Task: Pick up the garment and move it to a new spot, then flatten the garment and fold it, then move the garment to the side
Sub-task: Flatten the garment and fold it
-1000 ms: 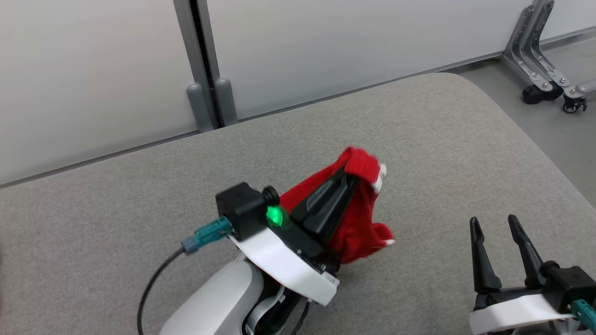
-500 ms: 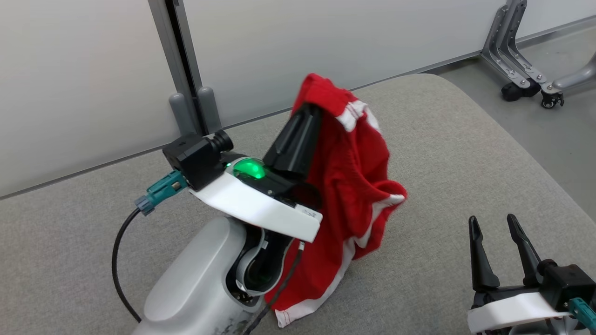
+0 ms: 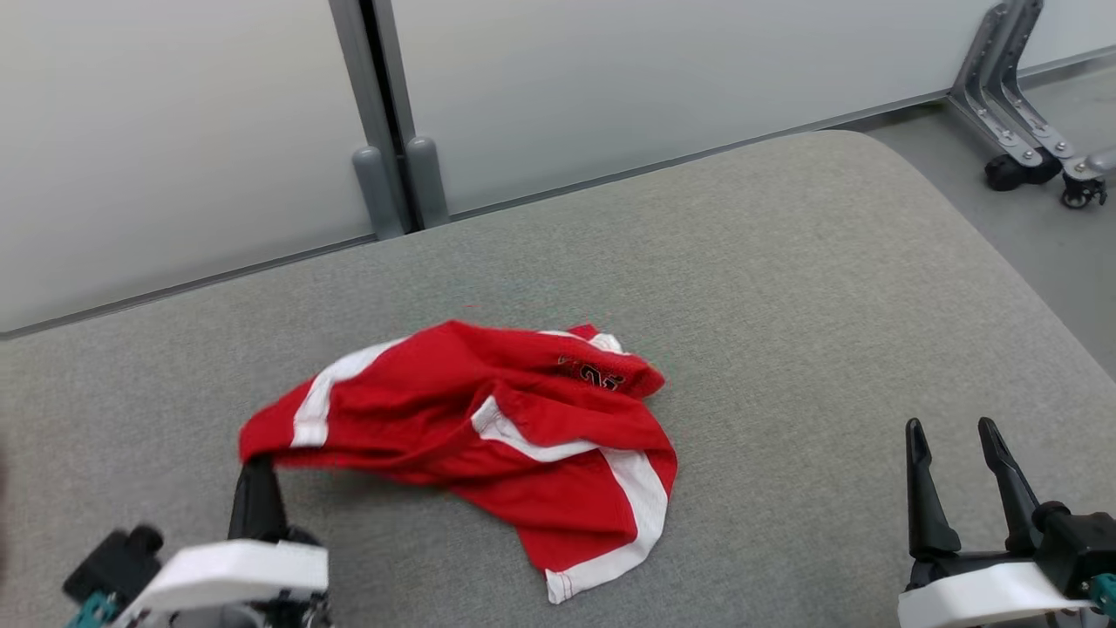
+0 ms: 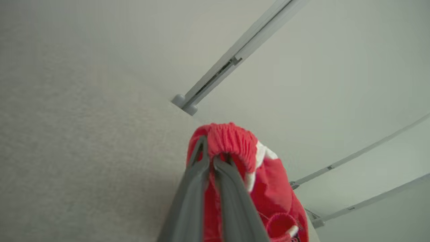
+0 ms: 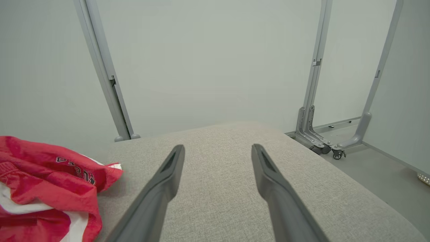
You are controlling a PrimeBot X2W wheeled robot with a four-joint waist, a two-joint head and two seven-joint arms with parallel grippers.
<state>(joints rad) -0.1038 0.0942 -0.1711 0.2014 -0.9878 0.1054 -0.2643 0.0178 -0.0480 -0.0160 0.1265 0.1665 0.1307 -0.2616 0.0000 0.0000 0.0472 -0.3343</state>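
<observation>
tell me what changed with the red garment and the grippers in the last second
The left gripper raised the red garment high, then swung down to the lower left of the head view, still shut on it, trailing it out in a crumpled spread on the grey surface. The right gripper stayed open at the lower right.

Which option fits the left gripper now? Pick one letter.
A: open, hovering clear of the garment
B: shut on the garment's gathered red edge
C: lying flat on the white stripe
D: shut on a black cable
B: in the left wrist view the left gripper has its fingers pinched together on the gathered red edge of the garment, while the right gripper stands open, apart from the cloth.
</observation>
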